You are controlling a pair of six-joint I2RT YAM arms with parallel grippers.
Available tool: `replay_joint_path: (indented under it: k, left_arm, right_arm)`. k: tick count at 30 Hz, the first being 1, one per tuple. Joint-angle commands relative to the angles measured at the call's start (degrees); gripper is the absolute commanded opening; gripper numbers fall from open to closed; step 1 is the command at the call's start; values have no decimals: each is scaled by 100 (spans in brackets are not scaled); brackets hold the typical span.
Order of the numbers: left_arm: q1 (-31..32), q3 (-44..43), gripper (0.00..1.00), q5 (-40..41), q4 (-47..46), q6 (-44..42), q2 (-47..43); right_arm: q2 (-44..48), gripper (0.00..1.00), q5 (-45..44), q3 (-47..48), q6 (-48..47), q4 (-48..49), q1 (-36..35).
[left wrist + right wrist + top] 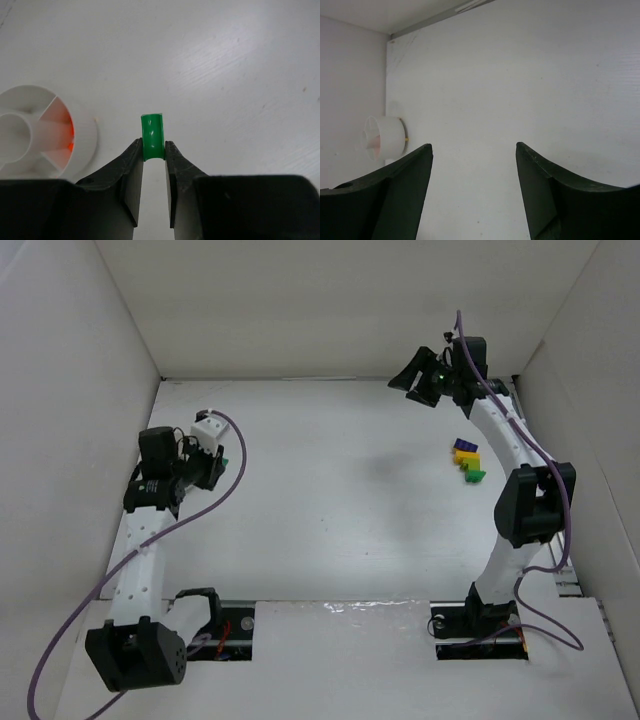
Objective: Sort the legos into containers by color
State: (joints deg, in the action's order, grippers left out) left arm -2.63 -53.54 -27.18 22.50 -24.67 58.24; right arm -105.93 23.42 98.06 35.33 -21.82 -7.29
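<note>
Left gripper pinches glossy green plastic lego, rounded face

Both the left arm and the right arm were built of white link segments joined by bulky black joint housings, the white links dotted with small dark screw holes. A loose purple cable trailed along each arm from base to wrist. The left end effector and right end effector carried matte black, tapered fingers.
</note>
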Motion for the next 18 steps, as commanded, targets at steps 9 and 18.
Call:
replay_joint_path:
  k: [9,18]
  left_arm:
    - [-1836,-1422,5,-676,3269,-4150,679]
    - [-2593,-2020,7,-218,3129,-4634,1549]
  right_arm:
    - [380,72,1007,-173,-659,346,210]
    - [380,72,1059,-173,-659,346,210]
